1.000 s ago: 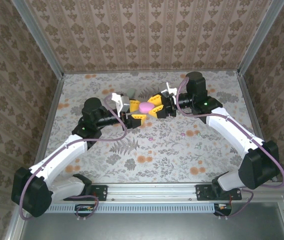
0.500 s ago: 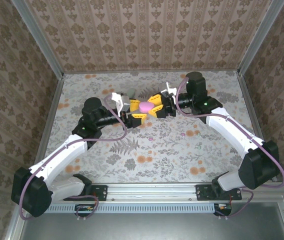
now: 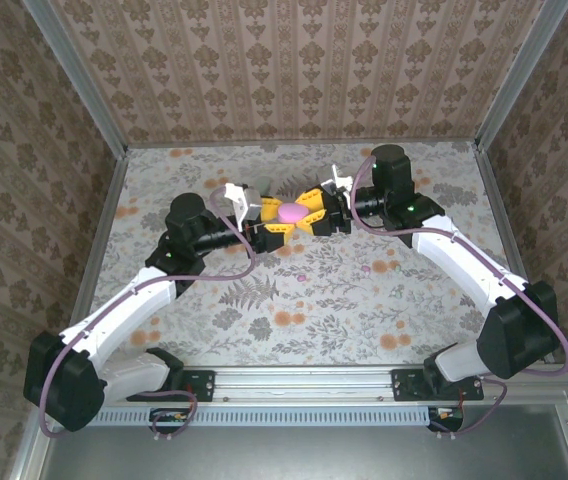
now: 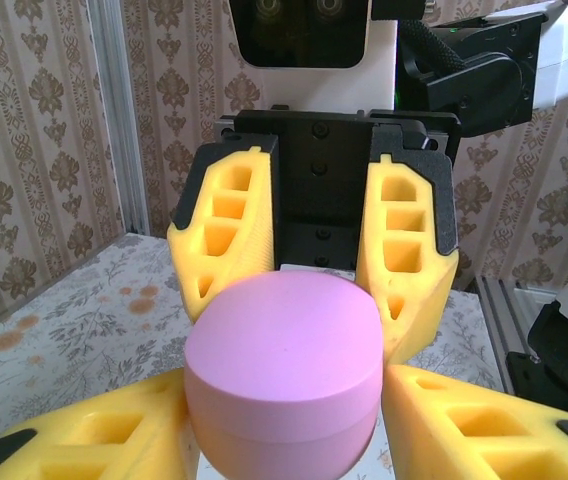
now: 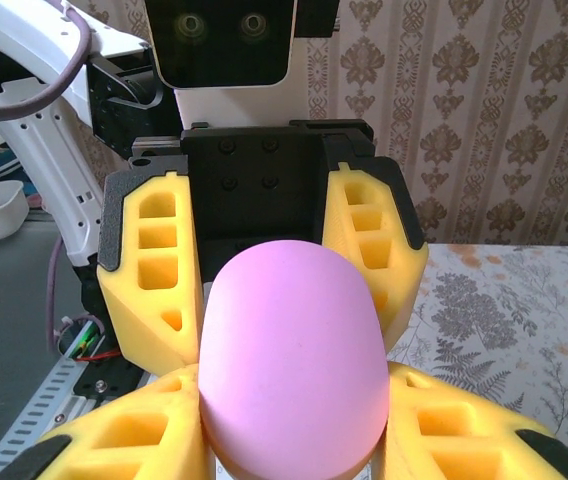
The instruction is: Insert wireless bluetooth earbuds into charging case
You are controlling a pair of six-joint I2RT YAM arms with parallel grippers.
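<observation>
The closed pink charging case (image 3: 291, 212) hangs above the middle of the table, held by my right gripper, with the left closing around it. My left gripper (image 3: 275, 225) is still closing on it; the left wrist view has the case (image 4: 282, 385) between its yellow fingers (image 4: 94, 430). My right gripper (image 3: 312, 214) is shut on the opposite end, where the case (image 5: 289, 360) fills the gap between its fingers (image 5: 464, 430). Two tiny pink-purple earbuds (image 3: 303, 277) (image 3: 363, 268) lie on the floral table nearer the arms' bases.
A grey-green rounded object (image 3: 261, 186) sits just behind the left gripper. A small pale green speck (image 3: 396, 293) lies right of the earbuds. Patterned walls and metal rails (image 3: 99, 225) enclose the table. Orange flower prints dot the cloth.
My left gripper has shifted slightly towards the far side and its jaws have narrowed around the pink case. The right arm and the earbuds have not moved.
</observation>
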